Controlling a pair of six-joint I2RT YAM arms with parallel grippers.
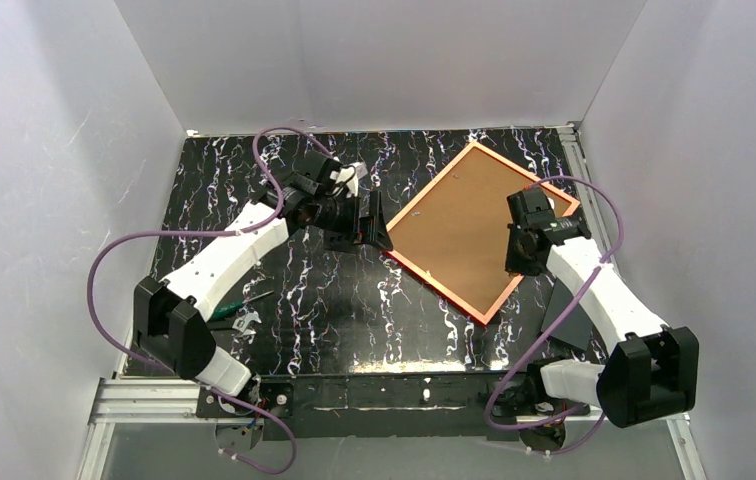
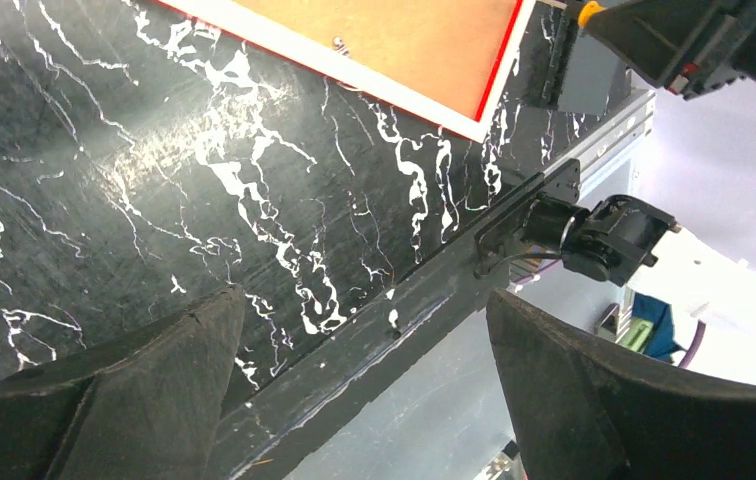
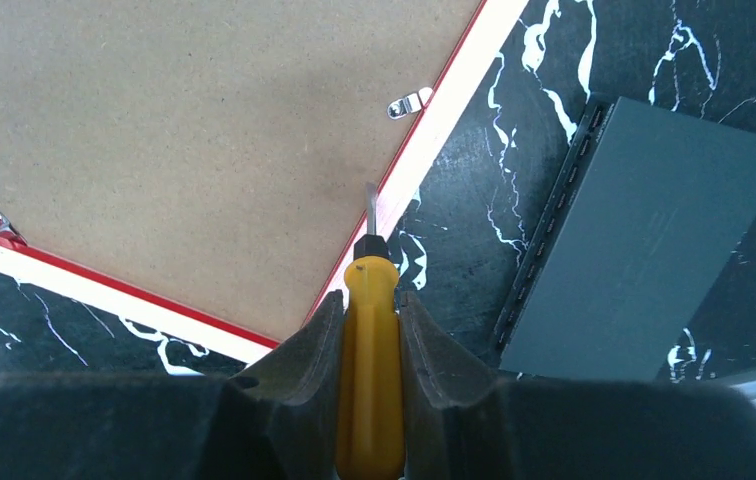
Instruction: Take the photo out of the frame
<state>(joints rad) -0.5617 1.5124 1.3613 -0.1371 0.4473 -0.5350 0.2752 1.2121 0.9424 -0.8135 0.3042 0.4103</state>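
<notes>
Black marbled table point(image 1: 354, 300): red frame point(image 1: 435, 287) face-down, brown backing board point(image 1: 459, 235) showing.

White walls point(image 1: 384, 60) on three sides; black white-veined tabletop point(image 1: 354, 310) — aluminium rails point(image 1: 144, 398).

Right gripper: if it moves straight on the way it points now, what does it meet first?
The right gripper carries a yellow screwdriver, so the blade leads. It would probably meet the brown backing board first, just inside the rim of the frame, though the tip's height above it is unclear.
</notes>
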